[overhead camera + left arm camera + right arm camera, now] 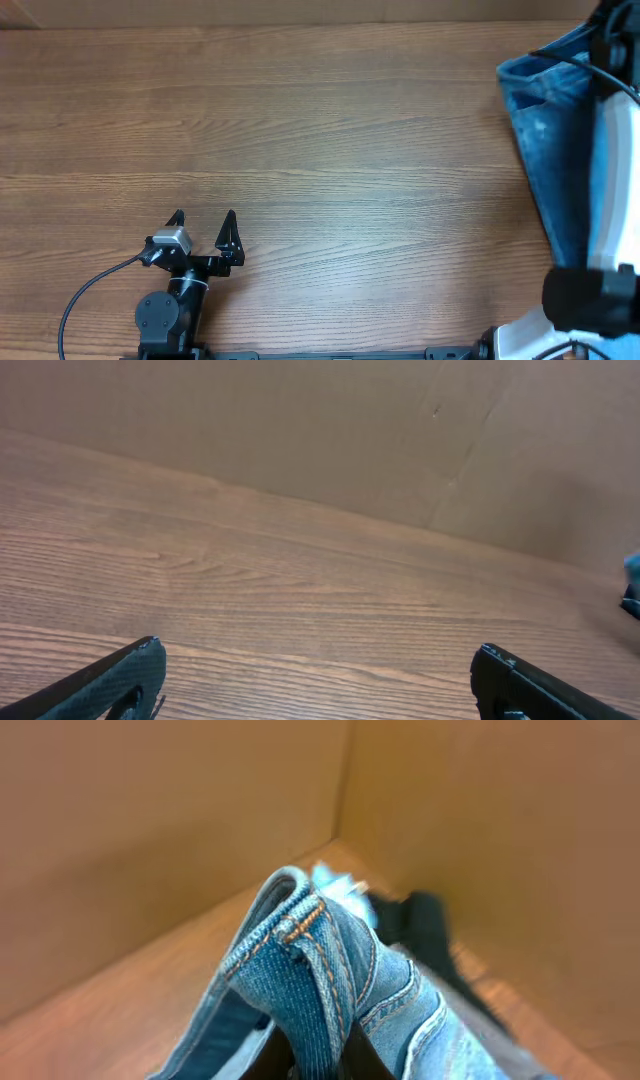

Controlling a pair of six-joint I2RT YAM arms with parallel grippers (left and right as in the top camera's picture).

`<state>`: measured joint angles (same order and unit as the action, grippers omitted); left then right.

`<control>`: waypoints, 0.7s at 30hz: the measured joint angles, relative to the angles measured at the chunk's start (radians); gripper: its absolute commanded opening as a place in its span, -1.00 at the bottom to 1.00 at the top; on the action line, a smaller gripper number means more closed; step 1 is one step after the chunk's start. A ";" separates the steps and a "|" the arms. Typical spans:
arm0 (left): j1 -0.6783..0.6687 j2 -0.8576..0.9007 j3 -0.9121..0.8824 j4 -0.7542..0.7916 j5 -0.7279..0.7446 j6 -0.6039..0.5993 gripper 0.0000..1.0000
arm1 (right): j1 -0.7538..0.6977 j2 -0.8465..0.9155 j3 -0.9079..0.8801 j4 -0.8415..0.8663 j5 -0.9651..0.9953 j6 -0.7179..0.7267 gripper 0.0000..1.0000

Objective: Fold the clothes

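Observation:
Light blue denim jeans (pixel 550 130) hang bunched at the table's far right edge in the overhead view. In the right wrist view my right gripper (pixel 325 1060) is shut on a fold of the jeans' stitched waistband (pixel 315 960), holding it up off the table. Behind the jeans lie a small black garment (pixel 425 925) and a cyan-and-white one (pixel 335 880), near the corner. My left gripper (pixel 204 215) is open and empty at the front left, far from the clothes; its fingers (pixel 318 648) frame bare wood in the left wrist view.
The wooden table (pixel 320 150) spans the overhead view. Brown cardboard walls (pixel 150 830) enclose the back and right sides and meet in a corner behind the garments. The right arm's white link (pixel 612 180) covers part of the jeans.

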<state>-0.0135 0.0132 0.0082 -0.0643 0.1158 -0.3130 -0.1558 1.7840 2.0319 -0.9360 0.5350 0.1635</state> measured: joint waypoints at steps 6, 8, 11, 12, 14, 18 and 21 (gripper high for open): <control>0.000 0.000 0.000 0.000 0.000 0.000 1.00 | 0.002 0.149 -0.029 0.006 -0.083 0.010 -0.93; 0.000 0.000 0.000 0.000 0.000 0.000 1.00 | 0.002 0.209 -0.030 0.017 -0.104 0.013 -0.93; 0.000 0.000 0.000 0.000 0.000 0.000 0.99 | 0.002 0.304 -0.030 0.042 -0.137 0.016 -0.93; 0.000 0.000 0.000 0.000 0.000 0.000 1.00 | 0.003 0.330 -0.031 0.054 -0.142 0.017 -0.93; 0.000 0.000 0.000 0.000 0.000 0.000 1.00 | 0.006 0.389 -0.032 0.090 -0.149 0.017 -0.93; 0.000 0.000 0.000 0.000 0.000 0.000 1.00 | 0.009 0.466 -0.035 0.142 -0.154 0.028 -0.81; 0.000 0.000 0.000 0.000 0.000 0.000 1.00 | 0.011 0.504 -0.035 0.172 -0.154 0.037 -0.35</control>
<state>-0.0135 0.0132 0.0082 -0.0647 0.1158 -0.3130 -0.1448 2.2879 1.9965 -0.7639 0.3813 0.2005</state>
